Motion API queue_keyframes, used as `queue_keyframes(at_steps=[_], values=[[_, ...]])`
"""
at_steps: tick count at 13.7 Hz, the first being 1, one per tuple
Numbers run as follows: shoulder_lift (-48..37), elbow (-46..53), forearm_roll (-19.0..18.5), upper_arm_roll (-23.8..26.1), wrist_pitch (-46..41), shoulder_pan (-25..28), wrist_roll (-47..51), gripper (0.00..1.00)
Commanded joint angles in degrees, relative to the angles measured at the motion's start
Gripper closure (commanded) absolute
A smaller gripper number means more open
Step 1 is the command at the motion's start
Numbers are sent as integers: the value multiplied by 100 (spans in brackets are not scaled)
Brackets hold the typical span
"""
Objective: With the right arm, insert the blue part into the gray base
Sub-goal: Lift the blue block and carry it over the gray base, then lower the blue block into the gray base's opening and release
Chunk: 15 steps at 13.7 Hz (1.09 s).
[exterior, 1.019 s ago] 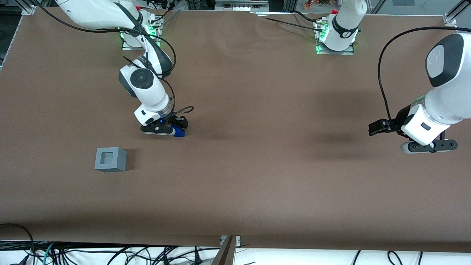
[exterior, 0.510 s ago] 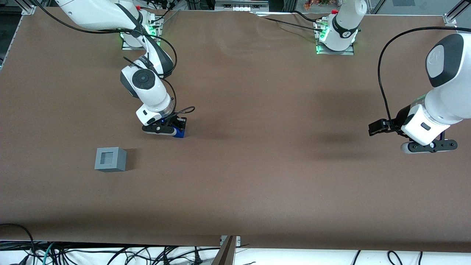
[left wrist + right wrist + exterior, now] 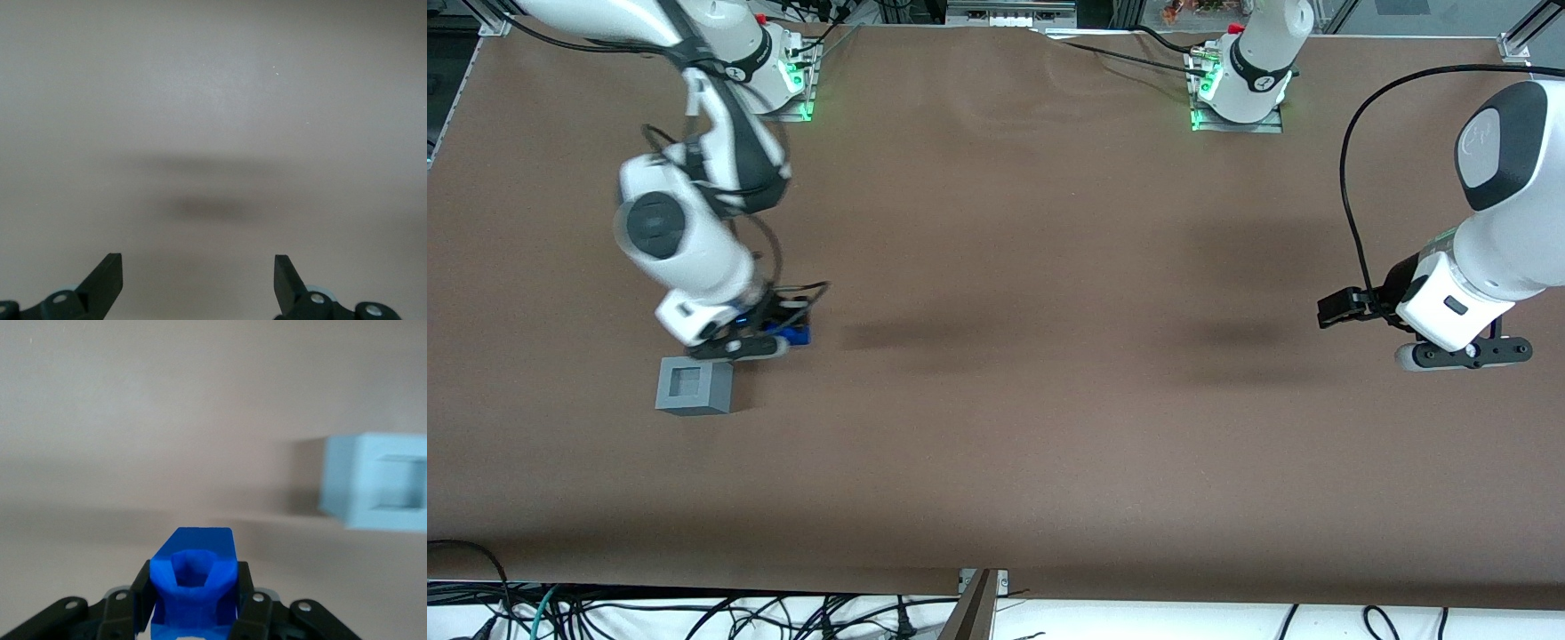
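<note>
Swung over from mid-counter within the last second: end effector [image 3: 769,336] now just beside the gray base [image 3: 694,385], a little closer to the front camera, fingers clamped on the blue part [image 3: 195,583]. Carry nearly over; alignment above the recess left. Probably lifted clear of the counter [image 3: 1049,356], though blurred; part's underside hidden
</note>
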Motion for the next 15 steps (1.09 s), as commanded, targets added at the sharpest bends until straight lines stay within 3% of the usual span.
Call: queue_keyframes(at_steps=[1,6,15], values=[[128,388,433,-648,-320,-21,-1379,69],[532,696,425,-1168,-49,-153,-2376,70],[876,854,416,-1292,163,-241,-1858,70]])
